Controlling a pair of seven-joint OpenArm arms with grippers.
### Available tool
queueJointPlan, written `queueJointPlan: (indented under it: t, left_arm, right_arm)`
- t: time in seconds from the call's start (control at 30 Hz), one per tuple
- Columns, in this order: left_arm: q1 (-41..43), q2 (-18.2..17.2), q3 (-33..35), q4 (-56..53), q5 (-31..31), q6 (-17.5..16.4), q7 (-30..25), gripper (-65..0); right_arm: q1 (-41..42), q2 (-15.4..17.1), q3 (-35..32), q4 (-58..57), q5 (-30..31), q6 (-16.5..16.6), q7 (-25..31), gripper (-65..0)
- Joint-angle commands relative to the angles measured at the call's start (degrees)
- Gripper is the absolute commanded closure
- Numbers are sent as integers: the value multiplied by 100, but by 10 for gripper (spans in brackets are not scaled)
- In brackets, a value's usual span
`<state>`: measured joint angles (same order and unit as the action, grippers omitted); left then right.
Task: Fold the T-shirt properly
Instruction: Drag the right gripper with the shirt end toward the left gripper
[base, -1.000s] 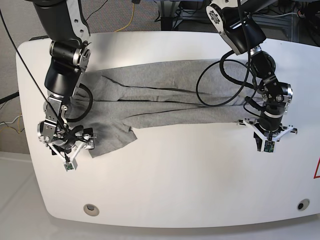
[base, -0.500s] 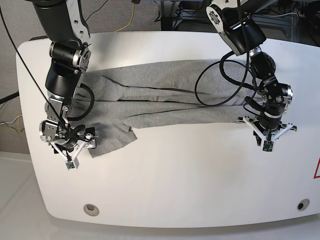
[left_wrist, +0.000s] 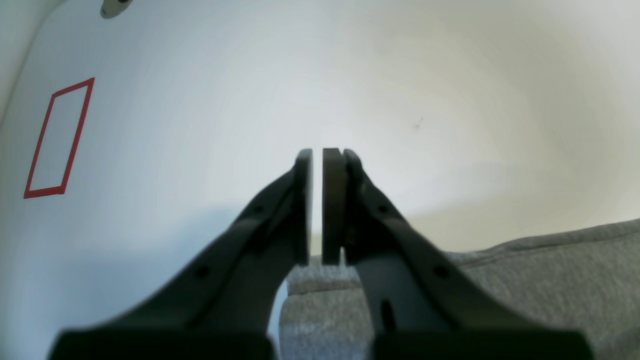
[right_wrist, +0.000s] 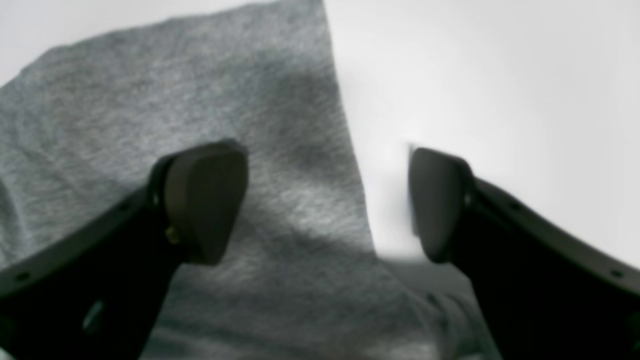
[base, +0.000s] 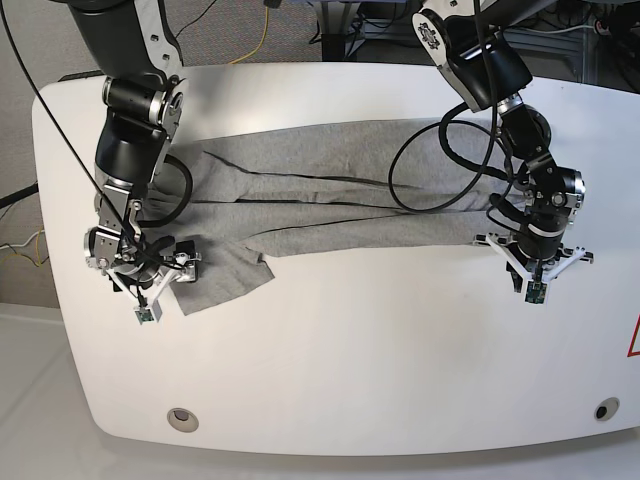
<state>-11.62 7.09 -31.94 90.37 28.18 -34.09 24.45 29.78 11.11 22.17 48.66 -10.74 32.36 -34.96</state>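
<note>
Over the last second the right arm (base: 130, 155) has edged up and rightward in the base view, towards the flap (base: 222, 278) at the lower left of the T-shirt (base: 340, 145). The cloth itself lies as it did, bunched in long folds across the upper half of the counter (base: 350, 370), and the left arm (base: 525, 130) has barely shifted. We take this as lining up to grasp or straighten that flap; the folding looks unfinished to us.

The right jaws stand wide, one finger over the grey cloth and the other past its edge, with nothing gripped. The left jaws are closed on nothing, in front of the shirt's lower edge at the right of the base view.

We cannot tell whether the right fingers touch the fabric; the lower part of their close view is soft. The right arm hides the shirt's left end, and the left arm and its cable loop (base: 397, 170) cross its right part. The left wrist view cuts the cloth off at the bottom and right.
</note>
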Motion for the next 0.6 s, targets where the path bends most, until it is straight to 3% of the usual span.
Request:
queueJointPlan:
  t: [0.0,0.57]
  left_arm:
    - [-135,-28,16,111,-89,28,-119,-25]
    - [-109,-37,-1,111,-89,28,-93,-25]
  right_arm:
    - [138,-8,2,96,41,-5,151,-527]
    - [103,-158,2,105,6,4,169,-524]
